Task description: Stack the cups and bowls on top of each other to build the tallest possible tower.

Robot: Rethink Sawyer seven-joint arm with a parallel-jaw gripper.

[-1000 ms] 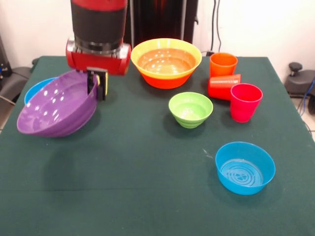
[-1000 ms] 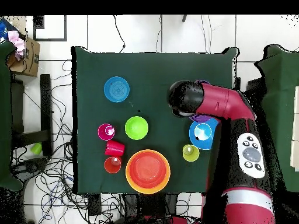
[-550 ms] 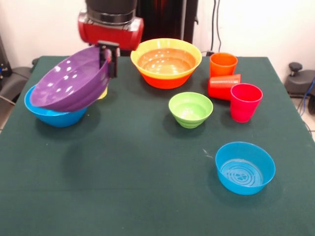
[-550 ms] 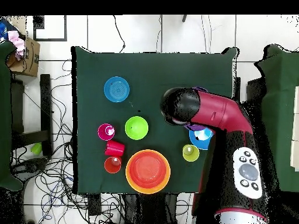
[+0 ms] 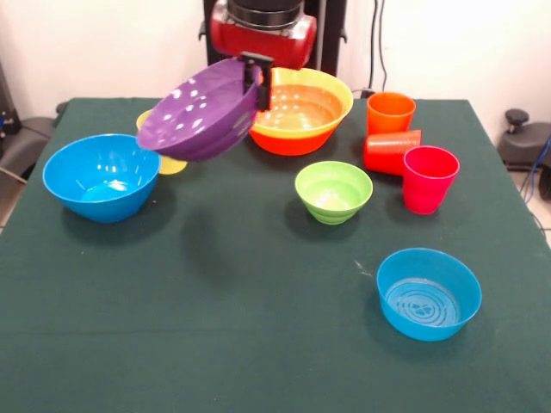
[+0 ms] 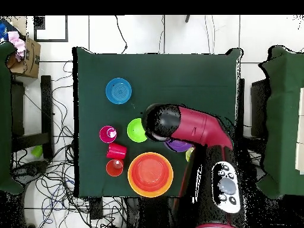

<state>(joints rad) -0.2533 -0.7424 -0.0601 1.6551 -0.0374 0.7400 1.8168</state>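
A glossy, round purple bowl [image 5: 200, 112], ribbed inside, hangs tilted in the upper left of the front view above the green cloth table [image 5: 258, 327], its rim pinched by the gripper [image 5: 256, 83] of the red-and-black arm descending from the top edge.

Purple bowl [image 5: 200, 110]: carried by gripper [image 5: 257, 82] from over blue bowl [image 5: 102, 176] toward big yellow-orange bowl [image 5: 297, 109], tilted. Yellow cup [image 5: 164, 161], apparently, uncovered.
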